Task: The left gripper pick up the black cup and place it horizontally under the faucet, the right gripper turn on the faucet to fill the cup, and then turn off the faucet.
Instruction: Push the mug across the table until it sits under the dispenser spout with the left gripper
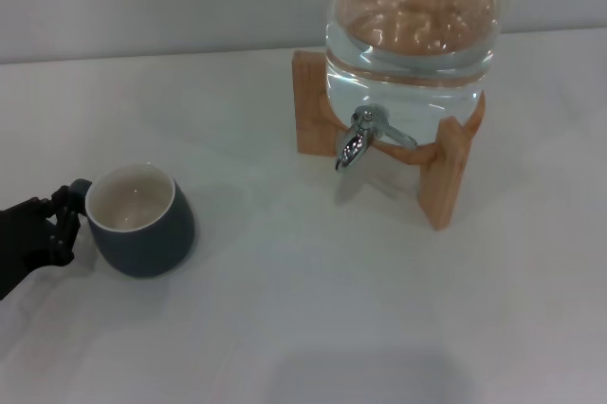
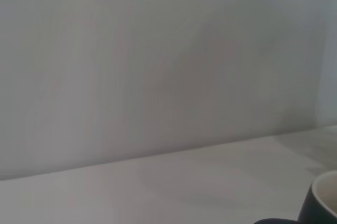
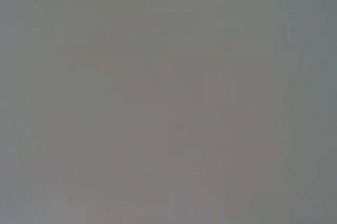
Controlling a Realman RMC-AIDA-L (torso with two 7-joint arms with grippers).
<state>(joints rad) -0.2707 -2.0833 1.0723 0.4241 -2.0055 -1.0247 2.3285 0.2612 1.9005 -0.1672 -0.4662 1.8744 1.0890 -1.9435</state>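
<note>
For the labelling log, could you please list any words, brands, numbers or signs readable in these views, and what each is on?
None: no text, number or sign can be read in any view.
Cup: plain dark outside, cream inside, no print.
Faucet: bare chrome, no mark.
Jar and its wooden stand: no label showing.
Left pincer: plain black.

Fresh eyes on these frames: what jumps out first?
The big clear glass water jar on its wooden stand dominates the far right of the white table, with the small chrome faucet sticking out at its front. Near left, the squat black cup with cream interior stands upright, and the left gripper is at its handle. The right gripper is out of view.
</note>
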